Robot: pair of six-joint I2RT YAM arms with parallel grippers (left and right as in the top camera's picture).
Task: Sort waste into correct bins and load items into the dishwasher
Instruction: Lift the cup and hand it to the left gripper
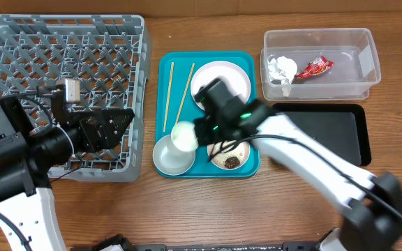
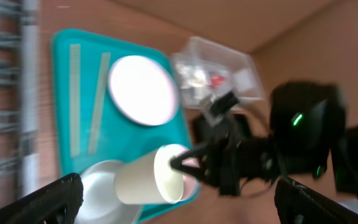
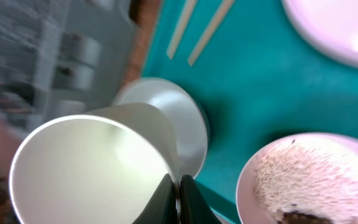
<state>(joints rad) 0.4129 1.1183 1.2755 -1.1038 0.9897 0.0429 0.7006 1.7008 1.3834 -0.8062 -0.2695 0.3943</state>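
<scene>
My right gripper [image 1: 195, 134] is shut on the rim of the white tapered cup [image 1: 184, 136], holding it tipped on its side above the pale grey bowl [image 1: 168, 157]; the pinch shows in the right wrist view [image 3: 179, 199] and the cup also in the left wrist view [image 2: 148, 175]. The round white plate [image 1: 225, 78], two chopsticks [image 1: 176, 94] and the small dish with rice and dark bits [image 1: 233, 160] lie on the teal tray [image 1: 202, 58]. The red wrapper [image 1: 315, 67] and napkin [image 1: 282, 69] lie in the clear tub [image 1: 368, 66]. My left gripper [image 1: 125, 122] is open and empty over the grey dish rack [image 1: 61, 42].
The black tray [image 1: 330, 132] lies right of the teal tray, under my right arm. The dish rack fills the left of the table and holds no dishes. Bare wooden table lies along the front edge.
</scene>
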